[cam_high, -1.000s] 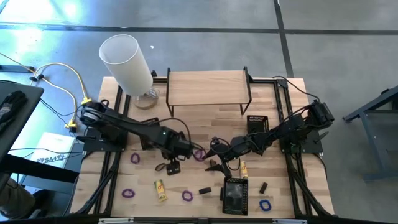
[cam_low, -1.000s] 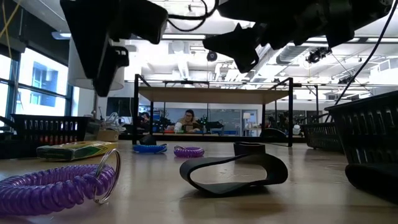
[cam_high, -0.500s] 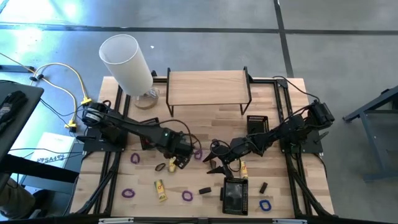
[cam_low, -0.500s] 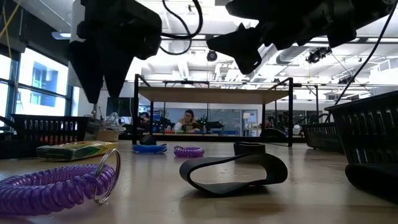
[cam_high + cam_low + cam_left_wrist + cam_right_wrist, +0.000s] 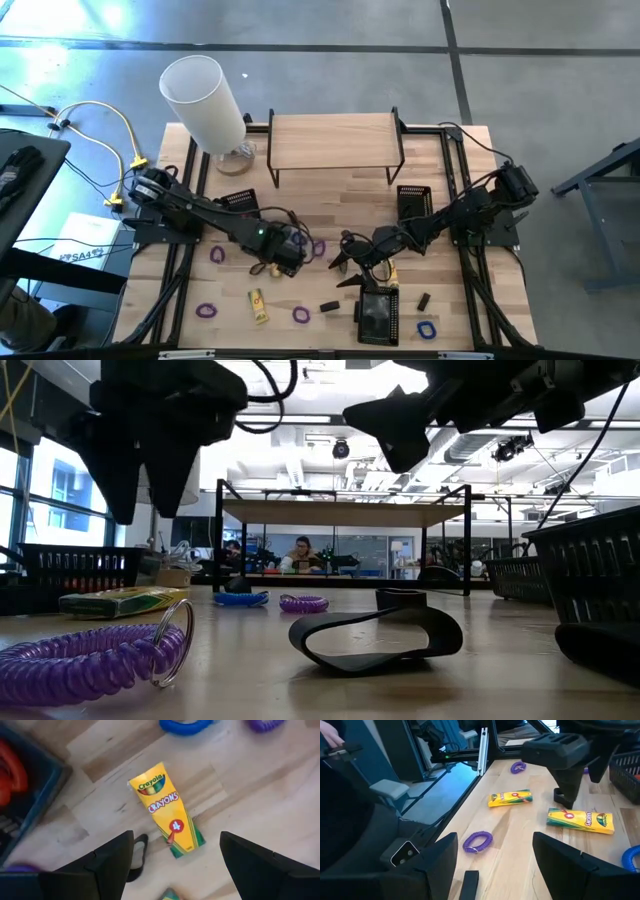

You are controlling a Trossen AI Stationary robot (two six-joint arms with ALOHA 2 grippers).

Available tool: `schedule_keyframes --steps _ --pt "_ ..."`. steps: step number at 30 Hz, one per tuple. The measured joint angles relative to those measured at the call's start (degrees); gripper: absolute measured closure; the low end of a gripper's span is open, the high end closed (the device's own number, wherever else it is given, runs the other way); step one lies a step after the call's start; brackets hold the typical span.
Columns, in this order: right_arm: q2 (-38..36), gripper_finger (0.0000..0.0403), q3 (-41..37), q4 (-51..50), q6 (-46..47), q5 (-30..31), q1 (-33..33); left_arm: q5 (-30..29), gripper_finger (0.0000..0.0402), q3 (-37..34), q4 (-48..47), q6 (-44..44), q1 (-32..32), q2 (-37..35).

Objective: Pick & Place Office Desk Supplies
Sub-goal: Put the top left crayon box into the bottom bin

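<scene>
My left gripper (image 5: pixel 176 839) hangs open above the table, fingers pointing down on either side of a yellow crayon box (image 5: pixel 167 810) that lies flat. A black band loop (image 5: pixel 137 865) lies beside one finger. A blue loop (image 5: pixel 185 725) and a purple loop (image 5: pixel 267 724) lie just beyond. In the high view the left gripper (image 5: pixel 287 252) hides that box. My right gripper (image 5: pixel 347 272) is open and held off the table to its right, facing it. A second crayon box (image 5: pixel 510 798) and a purple coil (image 5: pixel 477 841) lie near the table's near edge.
A black mesh tray (image 5: pixel 378 313) sits under the right gripper's near side, and two more trays (image 5: pixel 237 205) (image 5: pixel 414 195) sit farther back. A wooden riser (image 5: pixel 335 138) and a tall white cylinder (image 5: pixel 205 100) stand at the far edge. More loops (image 5: pixel 205 311) (image 5: pixel 427 329) lie near the near edge.
My left gripper has turned about its own axis, so in the low view its two fingers now show side by side, and it has shifted a little above the crayon box. My right gripper has drifted slightly toward the near edge. No object has moved.
</scene>
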Motion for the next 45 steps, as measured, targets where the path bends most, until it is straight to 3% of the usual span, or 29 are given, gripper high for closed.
schedule_keyframes --steps 14,24,32,45 --pt "0.0 0.0156 0.0 -0.5 0.6 -1.5 1.4 -0.9 0.0115 0.0 1.7 -11.6 0.1 0.8" --pt "0.0 0.0156 0.0 -1.2 0.6 -1.4 2.0 3.6 0.0115 -0.2 3.4 -11.9 -0.2 6.0" --pt "0.0 0.0156 0.0 -1.2 0.6 -1.1 2.0 -0.3 0.0115 -0.7 4.5 -10.8 -0.1 7.4" --pt "0.0 0.0156 0.0 -1.4 0.6 -0.9 2.0 2.3 0.0115 -6.5 12.4 -13.2 0.1 7.6"
